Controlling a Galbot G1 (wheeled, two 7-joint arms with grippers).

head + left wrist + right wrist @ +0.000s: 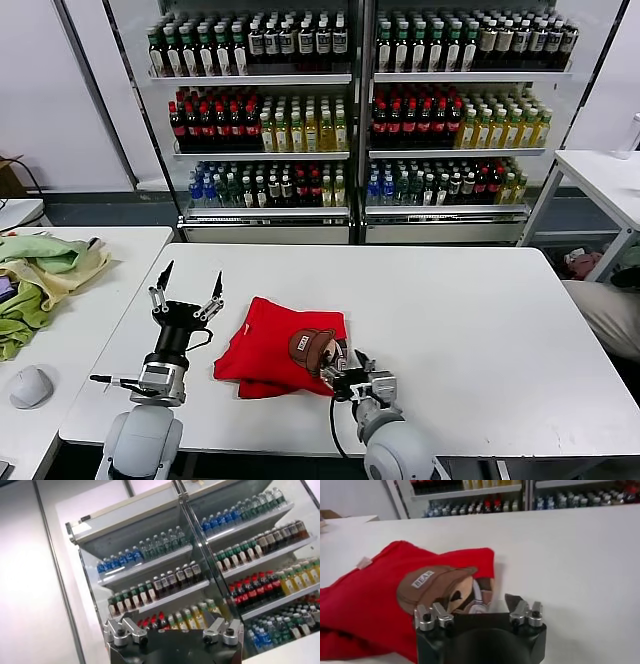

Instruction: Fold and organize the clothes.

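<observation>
Head view overlooks table (480, 300), right wrist close, left wrist apparently shelf-facing

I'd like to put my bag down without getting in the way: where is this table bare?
The white table is bare from the folded red T-shirt to its right edge, and along the back edge. It's crowded at front: left gripper beside the shirt, right gripper at its printed corner.

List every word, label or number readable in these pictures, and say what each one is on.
"BEAR": white patch on the brown cap of the cartoon figure printed on the red T-shirt, read in the right wrist view.
Small tag at the T-shirt's edge: no print can be made out.
Bottle labels on the cooler shelves: too small to read.
No other text is visible.
</observation>
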